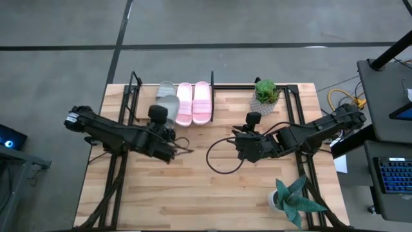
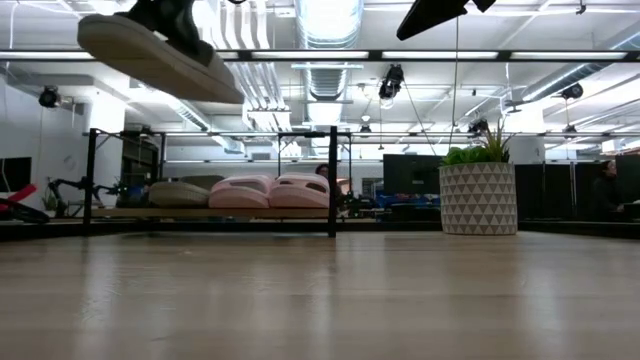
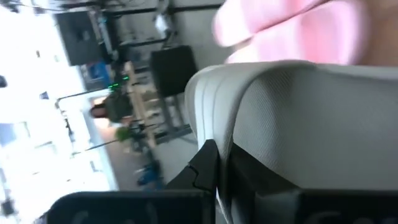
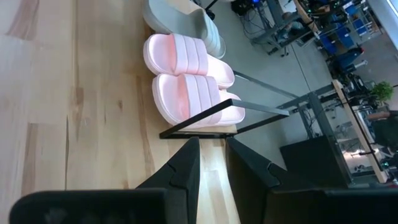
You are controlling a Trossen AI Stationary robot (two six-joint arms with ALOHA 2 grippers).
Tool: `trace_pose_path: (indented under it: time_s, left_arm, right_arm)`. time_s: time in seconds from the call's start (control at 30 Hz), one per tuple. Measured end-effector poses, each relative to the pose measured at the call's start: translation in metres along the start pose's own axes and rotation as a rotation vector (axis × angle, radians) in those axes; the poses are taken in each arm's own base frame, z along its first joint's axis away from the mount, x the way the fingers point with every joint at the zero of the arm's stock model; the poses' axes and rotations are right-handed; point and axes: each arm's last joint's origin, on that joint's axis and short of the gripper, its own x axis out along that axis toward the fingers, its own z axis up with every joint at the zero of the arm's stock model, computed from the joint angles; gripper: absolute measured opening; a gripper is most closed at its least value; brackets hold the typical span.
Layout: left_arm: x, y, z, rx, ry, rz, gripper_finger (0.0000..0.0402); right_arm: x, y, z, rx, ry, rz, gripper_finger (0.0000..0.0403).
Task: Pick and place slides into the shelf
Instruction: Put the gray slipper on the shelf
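My left gripper [image 1: 165,121] is shut on a grey-green slide [image 1: 170,107] just in front of the shelf [image 1: 136,87]. In the low view that slide [image 2: 150,58] hangs high, above the shelf board [image 2: 120,212]. On the shelf lie another grey-green slide [image 1: 165,89] and two pale pink slides [image 1: 184,103] [image 1: 201,101], side by side on their soles. My right gripper [image 1: 239,143] hovers over the middle of the table, empty, its fingers a narrow gap apart [image 4: 212,163]. My left gripper holds the grey-green slide by its wide strap [image 3: 249,106], coming from above. One dark finger [image 3: 208,167] lies against the strap's edge; the other shows on the far side of that edge. The slide is lifted clear, sole down and tilted [image 2: 150,58].
A potted plant in a patterned pot [image 1: 266,92] stands right of the shelf, also seen as the pot [image 2: 478,197] in the low view. A second plant [image 1: 293,200] sits near the table's near right corner. A black cable [image 1: 215,158] loops across mid-table. Black uprights [image 2: 332,180] frame the shelf.
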Motion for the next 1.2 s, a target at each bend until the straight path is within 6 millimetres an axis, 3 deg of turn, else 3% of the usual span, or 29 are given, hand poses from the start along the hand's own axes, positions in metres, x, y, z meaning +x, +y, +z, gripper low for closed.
trace_pose_path:
  time_s: [0.3,0.47,0.67,0.93,1.2]
  left_arm:
    - [0.035,0.04,-0.037,-0.098,0.178,0.077,0.0]
    - [0.061,0.05,-0.054,-0.136,0.285,0.042,0.0]
    - [0.095,0.038,-0.063,-0.039,0.342,-0.054,0.0]
    - [0.142,0.023,-0.072,0.039,0.4,-0.05,0.0]
    - [0.168,0.015,-0.089,0.018,0.436,-0.097,0.0]
  right_arm:
    - [0.0,0.0,0.0,0.005,-0.001,0.0,0.0068]
    - [0.0,0.0,0.0,0.006,-0.002,0.0,0.0068]
    - [0.0,0.0,0.0,0.005,-0.002,0.0,0.0068]
    - [0.0,0.0,0.0,0.003,0.0,0.0,0.0068]
    - [0.001,0.001,-0.001,-0.001,0.002,0.0,0.0068]
